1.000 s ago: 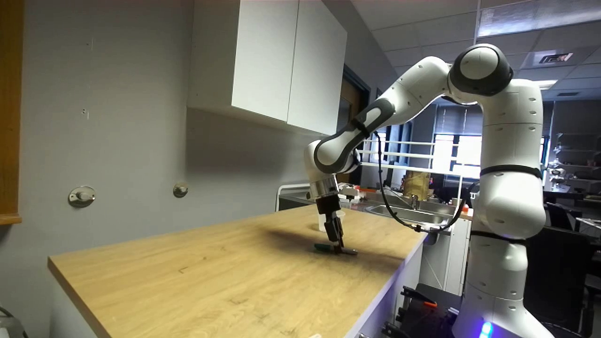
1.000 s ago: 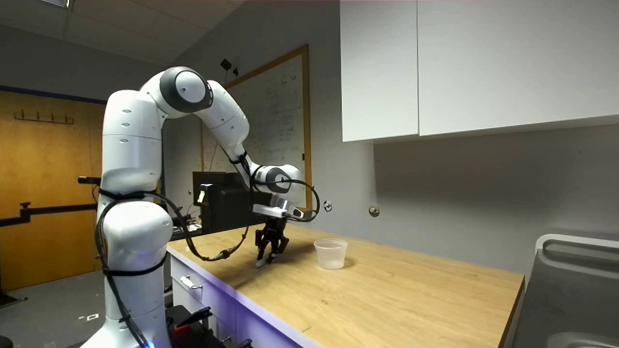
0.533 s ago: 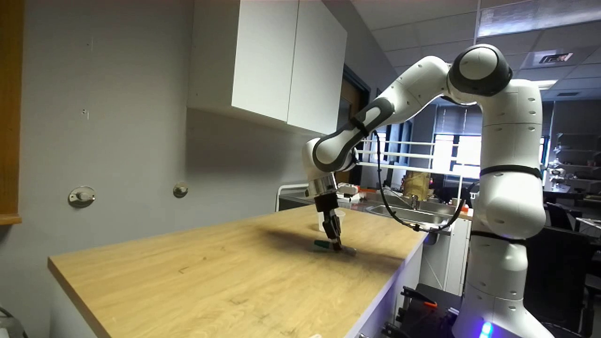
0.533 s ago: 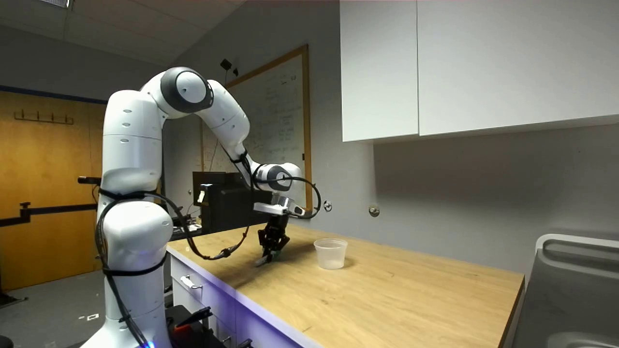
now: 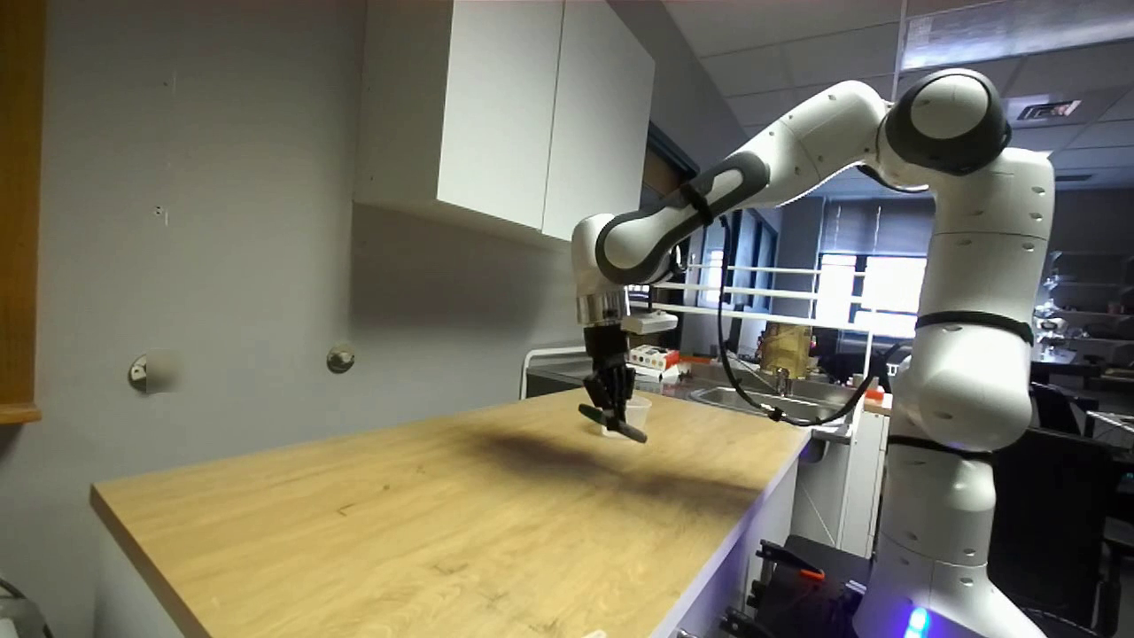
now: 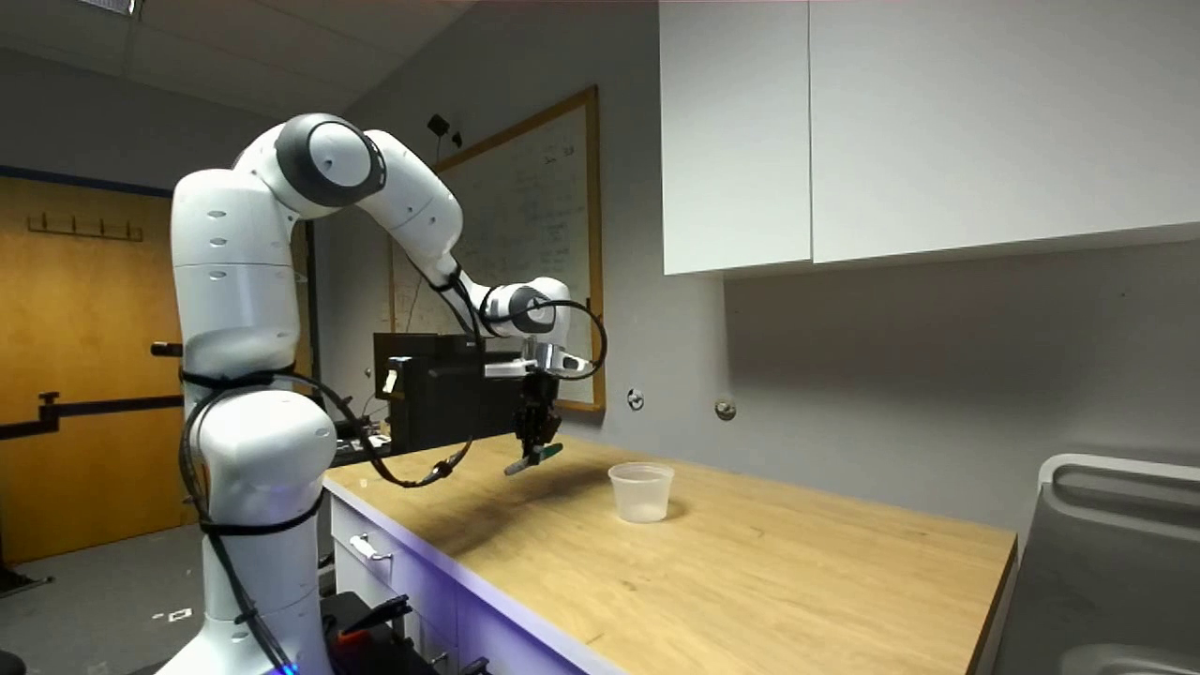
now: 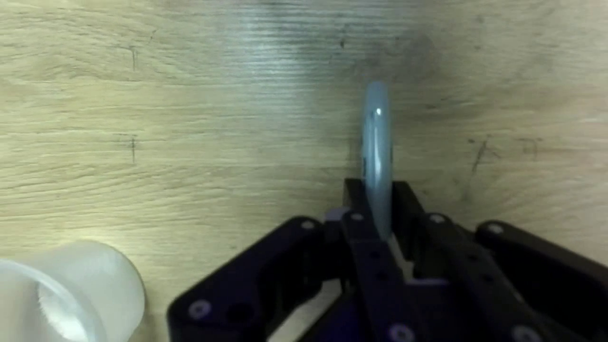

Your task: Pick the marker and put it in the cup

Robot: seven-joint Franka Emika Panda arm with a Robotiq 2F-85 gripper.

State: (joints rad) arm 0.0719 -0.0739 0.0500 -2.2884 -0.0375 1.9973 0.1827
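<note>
The marker has a grey body and a dark green end. It shows in both exterior views point(image 5: 633, 432) point(image 6: 517, 467) and in the wrist view point(image 7: 377, 137). My gripper point(image 5: 611, 420) point(image 6: 535, 457) point(image 7: 378, 190) is shut on the marker near its middle and holds it above the table, slightly tilted. The cup, a translucent whitish tumbler, stands upright on the table in both exterior views point(image 5: 639, 413) point(image 6: 641, 497), apart from the gripper. In an exterior view, the gripper and marker partly hide it. In the wrist view the cup point(image 7: 102, 285) is at the lower left, cut off by the edge.
The wooden table point(image 5: 399, 532) point(image 6: 797, 581) runs along a grey wall. A white wall cabinet point(image 5: 505, 115) point(image 6: 900, 131) hangs above it. A sink point(image 5: 762, 403) and a dark grey cart or tray point(image 6: 1106, 562) stand beyond the table's end.
My gripper's fingers have shut on the marker, which lay on the table. The gripper has since risen with the marker in it. The cup has not moved.
</note>
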